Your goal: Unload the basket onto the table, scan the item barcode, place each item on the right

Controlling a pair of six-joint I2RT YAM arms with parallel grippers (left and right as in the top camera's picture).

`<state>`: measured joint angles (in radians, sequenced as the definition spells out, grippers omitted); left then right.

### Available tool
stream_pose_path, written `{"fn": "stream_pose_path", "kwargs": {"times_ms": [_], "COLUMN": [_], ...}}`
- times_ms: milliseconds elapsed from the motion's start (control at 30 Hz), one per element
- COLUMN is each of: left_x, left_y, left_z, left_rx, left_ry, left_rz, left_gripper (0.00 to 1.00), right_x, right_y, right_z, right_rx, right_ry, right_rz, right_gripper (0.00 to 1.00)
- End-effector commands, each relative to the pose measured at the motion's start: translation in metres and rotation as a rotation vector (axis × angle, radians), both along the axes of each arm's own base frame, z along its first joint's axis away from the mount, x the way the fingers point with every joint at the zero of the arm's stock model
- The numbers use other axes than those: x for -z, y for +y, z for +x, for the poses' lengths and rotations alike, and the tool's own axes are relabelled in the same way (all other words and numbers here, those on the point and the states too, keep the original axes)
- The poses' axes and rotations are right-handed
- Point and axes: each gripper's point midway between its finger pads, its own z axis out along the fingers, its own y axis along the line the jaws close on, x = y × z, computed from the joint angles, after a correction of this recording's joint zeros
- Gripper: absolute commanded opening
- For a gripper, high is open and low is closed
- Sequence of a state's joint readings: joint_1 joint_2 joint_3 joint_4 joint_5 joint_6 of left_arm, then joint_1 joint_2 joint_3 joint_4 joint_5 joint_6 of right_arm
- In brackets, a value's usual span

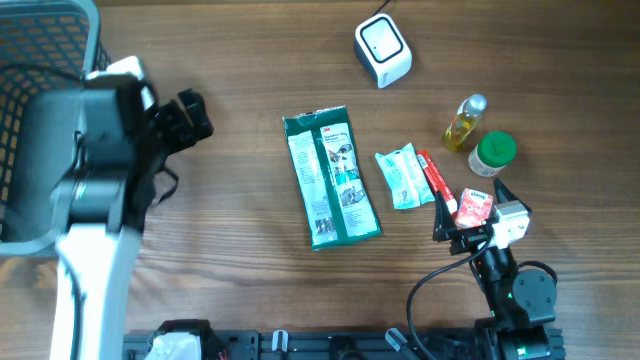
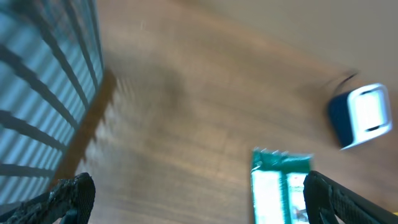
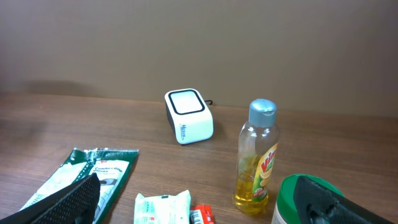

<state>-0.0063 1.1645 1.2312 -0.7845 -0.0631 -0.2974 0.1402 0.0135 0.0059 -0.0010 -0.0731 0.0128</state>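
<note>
A white barcode scanner (image 1: 383,50) stands at the back of the table, also seen in the wrist views (image 2: 364,115) (image 3: 188,115). A large green packet (image 1: 330,175) (image 2: 280,186) (image 3: 93,168) lies flat mid-table. My left gripper (image 1: 200,115) (image 2: 201,199) hovers open over bare wood left of that packet, holding nothing. My right gripper (image 1: 472,205) (image 3: 199,205) is open near the front right, above a small red packet (image 1: 473,207), nothing between its fingers.
A small white and teal packet (image 1: 402,178) (image 3: 163,208), a red stick pack (image 1: 436,180), a yellow oil bottle (image 1: 465,123) (image 3: 258,158) and a green-lidded tub (image 1: 493,153) (image 3: 292,199) cluster at the right. A grey basket (image 1: 40,60) (image 2: 43,87) stands at the far left.
</note>
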Motion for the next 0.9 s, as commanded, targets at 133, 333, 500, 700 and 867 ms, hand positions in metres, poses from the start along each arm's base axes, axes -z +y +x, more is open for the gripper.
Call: {"fn": "stream_pose_path", "kwargs": {"times_ms": [133,333,500,700,867], "left_x": [-0.037,-0.001,0.02,-0.069,-0.129], "left_y": [0.004,0.004,-0.004,-0.031,-0.048], "left_z": [-0.061,-0.101,-0.12,-0.099,-0.132], "left_rx": [-0.016,-0.015,0.02,0.17,0.289], "left_ry": [-0.072,0.062,0.043,-0.56,-0.959], "left_rz": [0.019,0.021,-0.012,-0.081,-0.075], "left_gripper": [1.0,1.0,1.0,1.0,1.0], "right_x": [-0.002,-0.002,-0.002,-0.002,-0.002], "right_y": [-0.004,-0.004,-0.004,-0.004,-0.004], "right_z": [0.0,0.0,0.0,0.0,0.0], "right_rx": [0.022,0.021,0.021,0.021,0.021], "right_ry": [-0.012,-0.012,-0.012,-0.012,-0.012], "right_rz": [-0.01,-0.01,-0.011,-0.011,-0.01], "right_gripper": [1.0,1.0,1.0,1.0,1.0]}}
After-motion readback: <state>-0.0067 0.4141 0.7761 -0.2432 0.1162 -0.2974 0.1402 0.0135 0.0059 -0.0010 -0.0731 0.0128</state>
